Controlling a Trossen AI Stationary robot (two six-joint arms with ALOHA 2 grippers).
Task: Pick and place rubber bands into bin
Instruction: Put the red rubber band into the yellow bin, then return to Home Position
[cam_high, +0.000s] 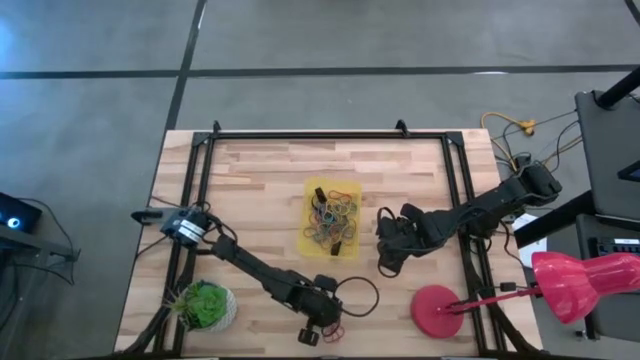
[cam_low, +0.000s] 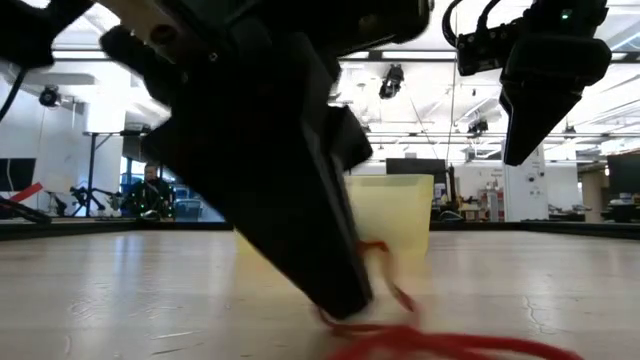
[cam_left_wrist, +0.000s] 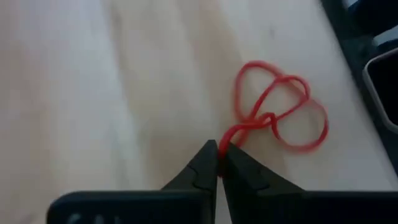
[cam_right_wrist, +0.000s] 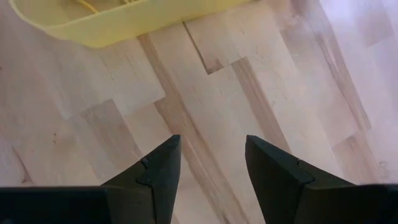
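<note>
Left wrist view: my left gripper is pinching shut on red rubber band, near table's front edge. Bin is holding many bands already. Right gripper is waiting open beside it.

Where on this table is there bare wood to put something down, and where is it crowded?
Free: the strip between the bin and the table far edge, and the wide patch left of the bin, above the left arm. Crowded: the near edge, with the plant ball, the left gripper on a red rubber band, and the red disc.
</note>
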